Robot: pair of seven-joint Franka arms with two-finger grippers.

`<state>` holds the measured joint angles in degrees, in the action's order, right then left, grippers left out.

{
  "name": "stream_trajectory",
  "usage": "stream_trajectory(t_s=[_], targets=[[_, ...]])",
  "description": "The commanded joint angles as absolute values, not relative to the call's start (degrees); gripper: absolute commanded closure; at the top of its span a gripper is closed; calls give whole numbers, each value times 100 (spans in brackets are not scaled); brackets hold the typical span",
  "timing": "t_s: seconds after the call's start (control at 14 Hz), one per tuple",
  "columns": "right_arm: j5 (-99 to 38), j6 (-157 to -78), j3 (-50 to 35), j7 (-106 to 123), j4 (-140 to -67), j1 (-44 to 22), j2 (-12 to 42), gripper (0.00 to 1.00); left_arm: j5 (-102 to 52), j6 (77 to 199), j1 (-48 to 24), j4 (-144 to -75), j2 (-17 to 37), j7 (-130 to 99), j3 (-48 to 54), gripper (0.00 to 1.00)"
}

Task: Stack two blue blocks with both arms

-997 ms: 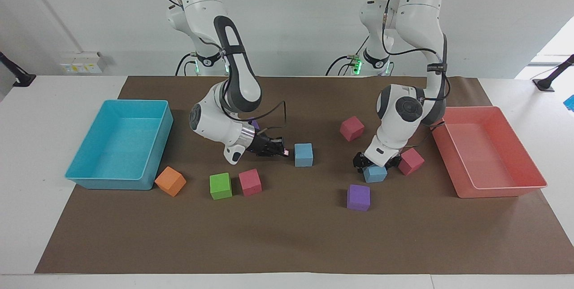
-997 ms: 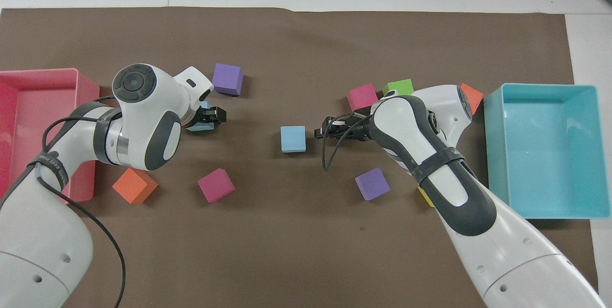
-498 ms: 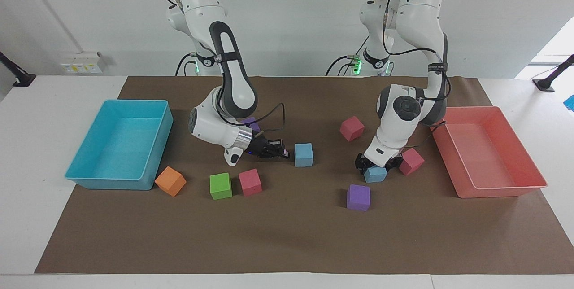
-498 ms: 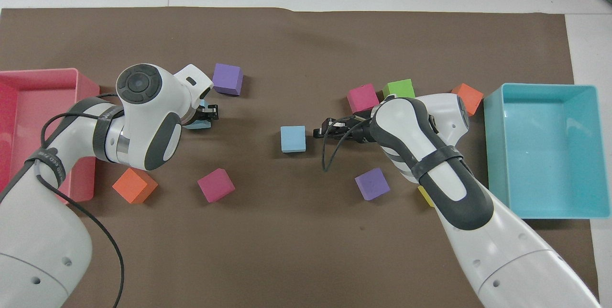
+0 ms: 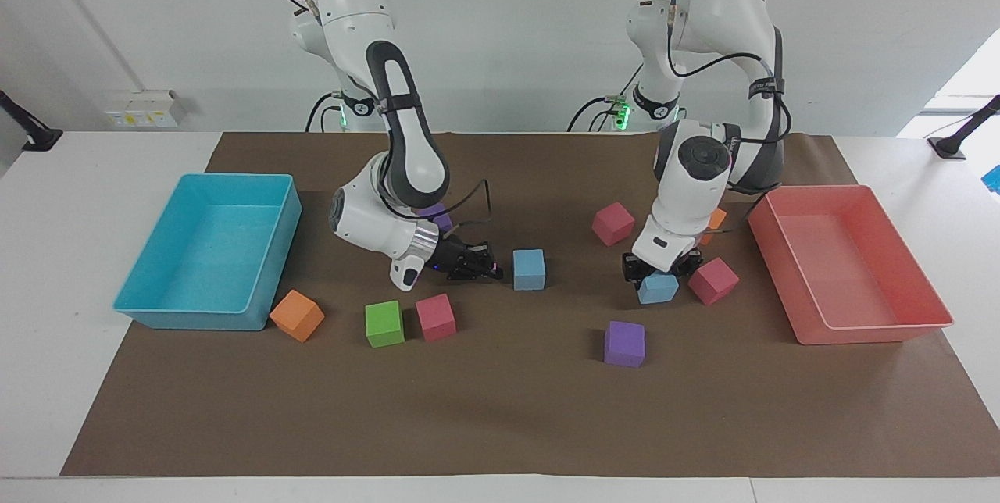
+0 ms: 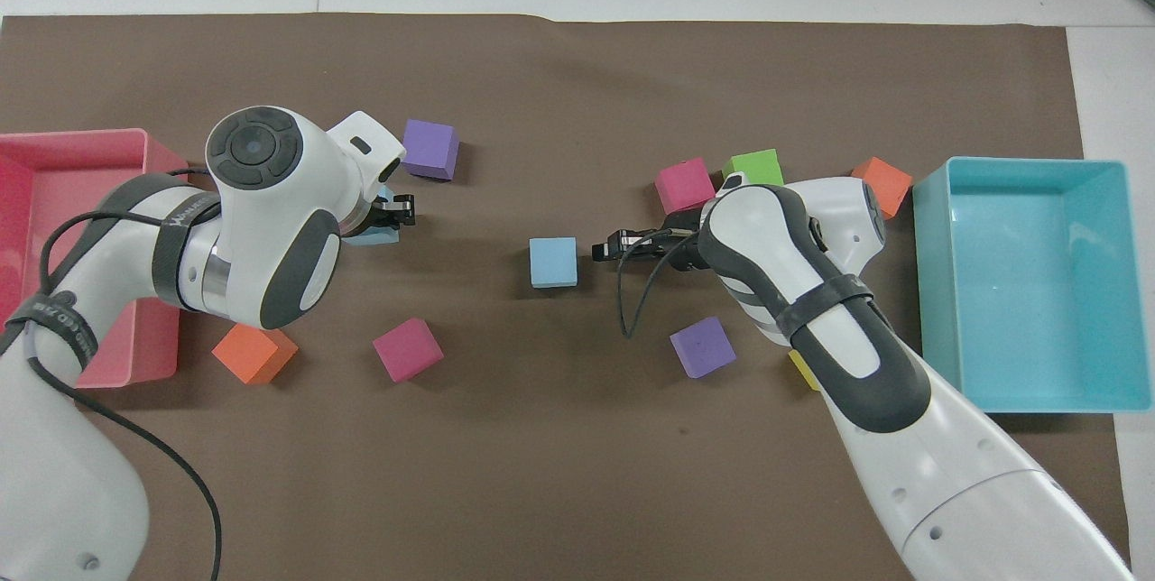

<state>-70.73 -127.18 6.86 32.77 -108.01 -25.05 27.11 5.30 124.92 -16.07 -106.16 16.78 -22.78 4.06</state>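
Left arm (image 5: pixel 707 167), bent steeply down from its base, wrist near vertical; left gripper (image 5: pixel 655 275) closed on a blue block (image 5: pixel 657 288), apparently just clear of the tabletop. Right arm (image 5: pixel 398 144), folded low, forearm almost level; right gripper (image 5: pixel 491 269) with fingertips together, empty, over mid-table.

Left gripper (image 5: pixel 658 272) clamped on block and lifted; right arm holding still.

In the facing view, right of centre, the left gripper's wide-open fingers have closed on a small light-blue foam cube (image 5: pixel 657 287), now raised slightly off the brown paper, uncovering an orange cube (image 5: pixel 714 220) higher up. Left of centre, the shut right gripper (image 5: pixel 491 269) is still just beside the second light-blue foam cube (image 5: pixel 529 269).
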Motion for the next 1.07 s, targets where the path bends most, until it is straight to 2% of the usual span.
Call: stream_trajectory(t_s=[0.0, 0.57, 0.78, 1.0], targets=[[-7269, -12814, 624, 3533, -10846, -2426, 2716, 100, 677, 12226, -1959, -10407, 1679, -2706, 334, 77], [-7277, -12832, 624, 3516, -10890, -2443, 2707, 100, 422, 12146, -3076, -9810, 1907, -3787, 369, 77], [-7277, -12832, 624, 3507, -10890, -2443, 2707, 100, 369, 11928, -3479, -9178, 2573, -4260, 360, 77], [-7277, -12841, 624, 3498, -10890, -2443, 2707, 100, 387, 11883, -3498, -9035, 2663, -4395, 369, 77]])
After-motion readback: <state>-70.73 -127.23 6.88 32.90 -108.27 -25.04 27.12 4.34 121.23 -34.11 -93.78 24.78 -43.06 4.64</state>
